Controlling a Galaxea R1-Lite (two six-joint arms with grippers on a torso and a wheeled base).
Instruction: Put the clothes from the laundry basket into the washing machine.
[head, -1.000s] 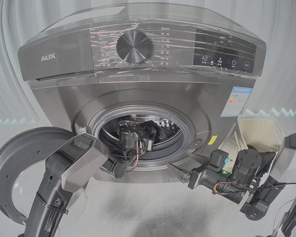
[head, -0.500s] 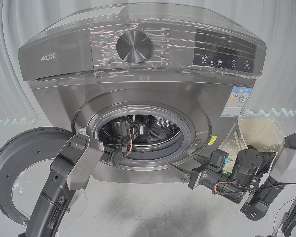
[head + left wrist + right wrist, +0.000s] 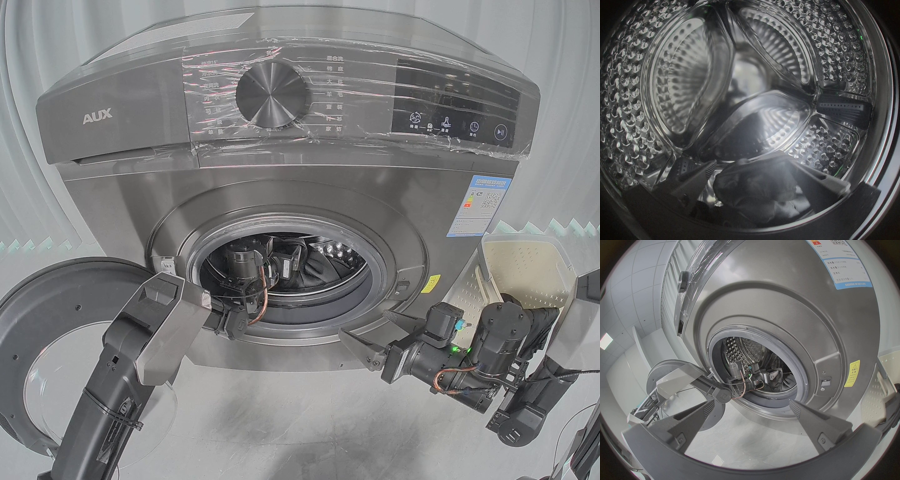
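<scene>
Two wide-open hands: left hand [image 3: 750, 160] straddles a dark garment [image 3: 756, 192] inside the drum [image 3: 690, 78], right hand [image 3: 751, 402] empty.

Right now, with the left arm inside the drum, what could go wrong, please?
1. The dark garment lies between the open fingers of the left end effector; pulling back may drag it out.
2. The orange cable on that wrist hangs near the door seal and could snag there.
</scene>
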